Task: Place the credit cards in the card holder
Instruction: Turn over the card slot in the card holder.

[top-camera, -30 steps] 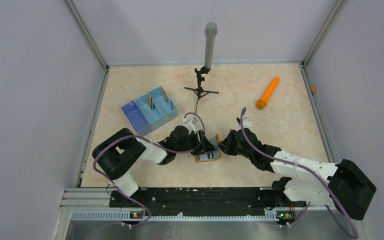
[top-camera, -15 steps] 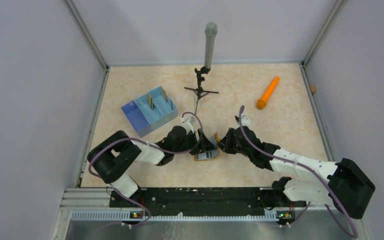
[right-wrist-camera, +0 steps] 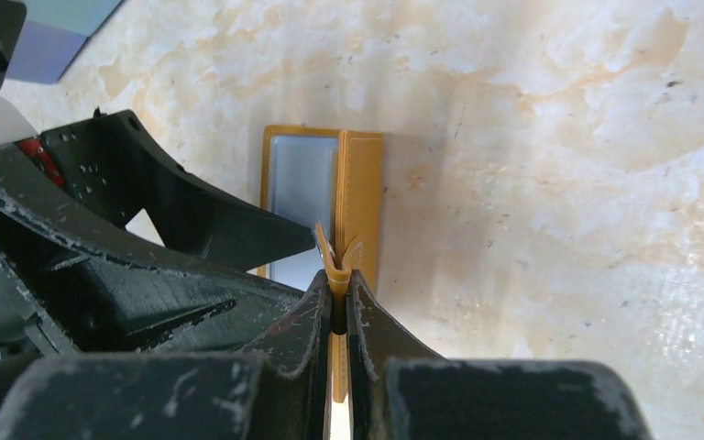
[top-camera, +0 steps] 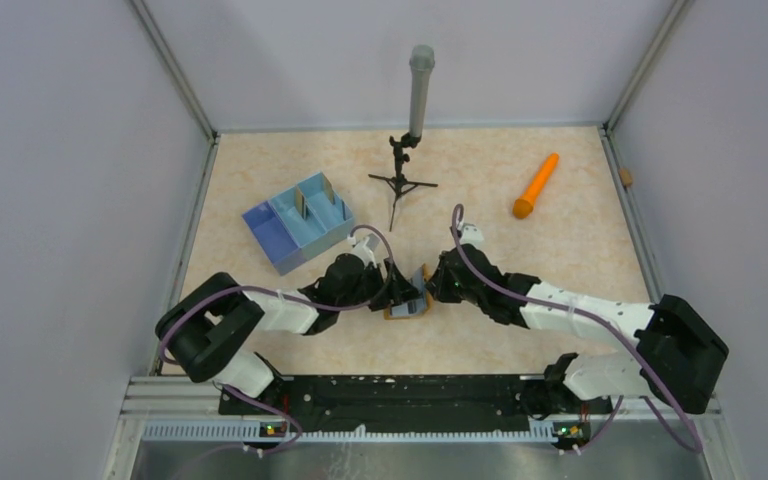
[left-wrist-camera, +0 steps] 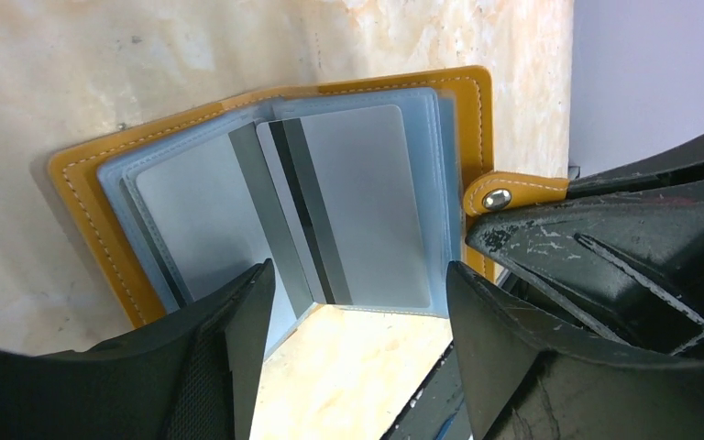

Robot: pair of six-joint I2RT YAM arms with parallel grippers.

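Pinching the card holder (right-wrist-camera: 359, 202) with my right hand (right-wrist-camera: 339, 280), I hold my left hand (left-wrist-camera: 357, 275) spread astride the striped credit card (left-wrist-camera: 367, 202); it likely needs a square push deeper.

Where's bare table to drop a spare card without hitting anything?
Bare table between the orange stick and the right arm; the far-left corner behind the blue tray; the near strip in front of the wallet. Crowded at centre: left gripper and right gripper meet on the wallet, tripod just behind.
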